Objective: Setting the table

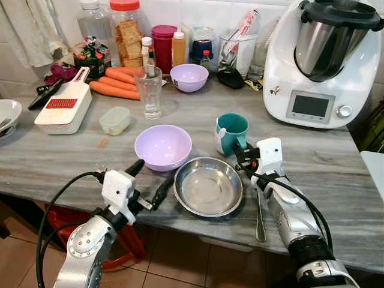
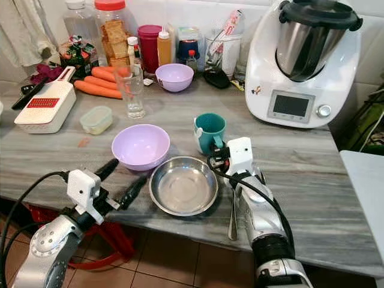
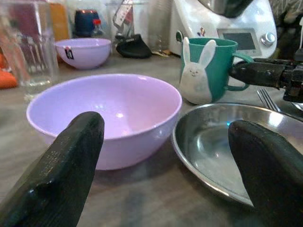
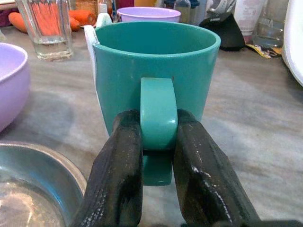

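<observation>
A teal mug [image 1: 231, 131] with a white bunny face stands upright on the grey counter [image 1: 318, 174]. My right gripper [image 1: 240, 155] is shut on the mug's handle [image 4: 158, 113], one black finger [image 4: 118, 177] on each side. Just in front of the mug lies a shallow steel dish [image 1: 208, 186], and a lilac bowl [image 1: 162, 146] stands left of it. My left gripper [image 1: 150, 181] hangs open at the counter's front edge, aimed between the bowl and the dish, touching neither. A fork [image 1: 260, 216] lies right of the dish, partly hidden under my right arm.
Behind stand a clear glass [image 1: 149, 91], a second lilac bowl [image 1: 189, 77], carrots [image 1: 114, 84], a white grater [image 1: 63, 108], a small lidded tub [image 1: 114, 120], jars and bottles. A white kitchen machine [image 1: 324, 60] fills the back right. Bare counter lies right of the mug.
</observation>
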Controlling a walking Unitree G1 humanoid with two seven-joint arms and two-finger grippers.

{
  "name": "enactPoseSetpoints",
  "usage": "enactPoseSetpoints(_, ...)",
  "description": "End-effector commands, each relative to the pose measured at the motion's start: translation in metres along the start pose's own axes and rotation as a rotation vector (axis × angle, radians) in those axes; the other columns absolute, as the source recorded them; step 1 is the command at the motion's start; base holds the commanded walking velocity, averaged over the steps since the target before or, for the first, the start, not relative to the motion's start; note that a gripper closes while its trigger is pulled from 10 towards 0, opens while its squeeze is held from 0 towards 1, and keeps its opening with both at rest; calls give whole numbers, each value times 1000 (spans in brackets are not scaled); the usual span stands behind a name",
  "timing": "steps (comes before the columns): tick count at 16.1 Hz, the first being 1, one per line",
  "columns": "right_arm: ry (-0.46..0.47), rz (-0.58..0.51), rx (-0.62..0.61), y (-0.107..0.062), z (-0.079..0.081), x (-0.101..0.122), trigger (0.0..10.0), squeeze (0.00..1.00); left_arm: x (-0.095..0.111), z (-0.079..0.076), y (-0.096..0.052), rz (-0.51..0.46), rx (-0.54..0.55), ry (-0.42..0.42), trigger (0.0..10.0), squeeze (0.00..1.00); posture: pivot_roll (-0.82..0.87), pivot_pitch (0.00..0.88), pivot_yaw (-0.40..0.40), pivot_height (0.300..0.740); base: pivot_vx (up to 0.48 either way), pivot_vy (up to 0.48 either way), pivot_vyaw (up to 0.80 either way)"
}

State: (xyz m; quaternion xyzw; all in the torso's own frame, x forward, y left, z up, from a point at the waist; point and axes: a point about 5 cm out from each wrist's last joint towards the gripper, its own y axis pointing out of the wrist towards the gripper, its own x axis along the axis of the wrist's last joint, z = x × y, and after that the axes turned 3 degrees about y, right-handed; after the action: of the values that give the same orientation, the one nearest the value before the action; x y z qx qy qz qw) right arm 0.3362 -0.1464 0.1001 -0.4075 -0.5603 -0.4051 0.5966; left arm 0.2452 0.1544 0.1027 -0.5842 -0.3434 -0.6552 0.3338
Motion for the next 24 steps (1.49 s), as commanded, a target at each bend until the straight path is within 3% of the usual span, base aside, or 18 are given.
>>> enactPoseSetpoints(1, -4, -35, 4, 4, -1, 8, 10000, 0, 5, 0, -1, -7, -31, -1, 10000, 0, 27, 43, -14, 740, 0, 0, 0)
enactPoseSetpoints(6, -8, -33, 15, 1, 0, 5, 10000, 0, 3, -5, -3, 4, -73, -22, 10000, 0, 27, 40, -15, 740, 0, 0, 0)
enactPoseSetpoints(7, -7, -33, 12, 0, -2, 5, 10000, 1000, 3, -5, -3, 6, -76, -24, 10000, 0, 27, 40, -15, 740, 0, 0, 0)
enactPoseSetpoints(15, -3, -71, -11, -4, -5, 9, 10000, 1000, 2, -3, 0, 10, -80, -20, 10000, 0, 34, 26, -21, 740, 0, 0, 0)
enactPoseSetpoints(24, -85, -265, -187, -26, -21, 53, 10000, 1000, 5, -12, 5, -27, -52, -44, 10000, 0, 6, 19, -57, 740, 0, 0, 0)
